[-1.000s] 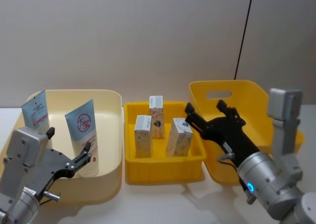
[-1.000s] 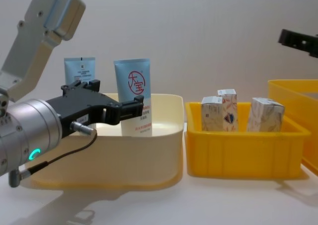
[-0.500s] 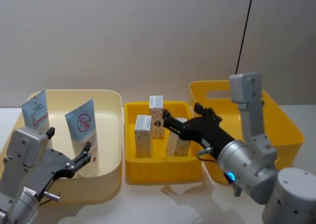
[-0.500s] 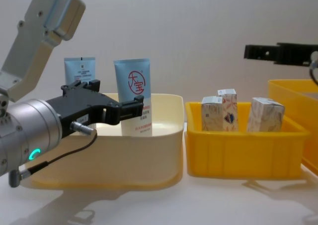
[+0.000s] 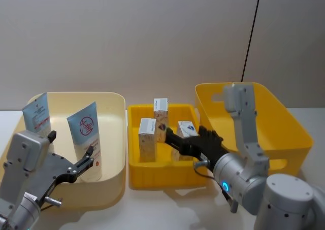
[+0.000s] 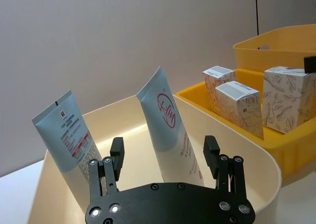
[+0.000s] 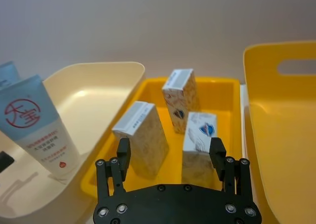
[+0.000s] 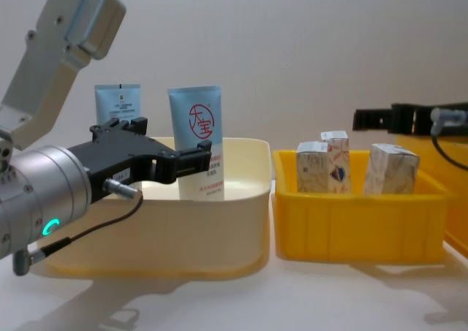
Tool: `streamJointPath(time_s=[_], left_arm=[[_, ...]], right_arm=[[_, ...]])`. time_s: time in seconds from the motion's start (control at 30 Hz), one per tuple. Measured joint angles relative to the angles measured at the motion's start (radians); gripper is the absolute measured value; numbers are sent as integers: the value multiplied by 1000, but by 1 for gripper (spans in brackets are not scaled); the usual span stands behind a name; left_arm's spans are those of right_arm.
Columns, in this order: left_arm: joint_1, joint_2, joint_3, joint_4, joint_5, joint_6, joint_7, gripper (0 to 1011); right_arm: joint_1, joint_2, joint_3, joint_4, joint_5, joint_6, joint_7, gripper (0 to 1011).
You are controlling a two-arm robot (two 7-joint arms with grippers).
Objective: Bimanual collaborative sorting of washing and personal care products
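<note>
Above upright cartons (image 5: 147,138) inside yellow tray (image 5: 167,173) rim, right gripper (image 5: 188,137) spread wide, left gripper (image 6: 164,147) fingers apart near slightly leaning tubes (image 5: 87,133), crimped ends up.

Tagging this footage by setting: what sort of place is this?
Likely a robot test bench: bare wall, left gripper by squeeze tubes in a cream bin, right gripper near cartons in a yellow tray.

1. We see the wider tube (image 5: 85,133), light blue over white with a red circle logo, standing tilted just ahead of the left gripper (image 6: 164,150).
2. The narrower tube (image 5: 36,116) leans farther off, to that gripper's left.
3. The cream patterned first carton (image 7: 143,135) and second carton (image 7: 197,132) stand upright just ahead of the right gripper (image 7: 170,152), and the third carton (image 7: 180,98) stands beyond them.
</note>
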Motion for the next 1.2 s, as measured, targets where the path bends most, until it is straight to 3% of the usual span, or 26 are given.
streamJointPath(time_s=[0.23, 0.57, 1.2], left_arm=[[0, 0, 0, 0, 0, 0, 0, 1002], [0, 0, 0, 0, 0, 0, 0, 1002], [0, 0, 0, 0, 0, 0, 0, 1002]], right_arm=[[-31, -46, 22, 8, 0, 23, -51, 998], [-44, -81, 35, 13, -9, 32, -85, 998], [9, -89, 18, 39, -58, 40, -99, 998]])
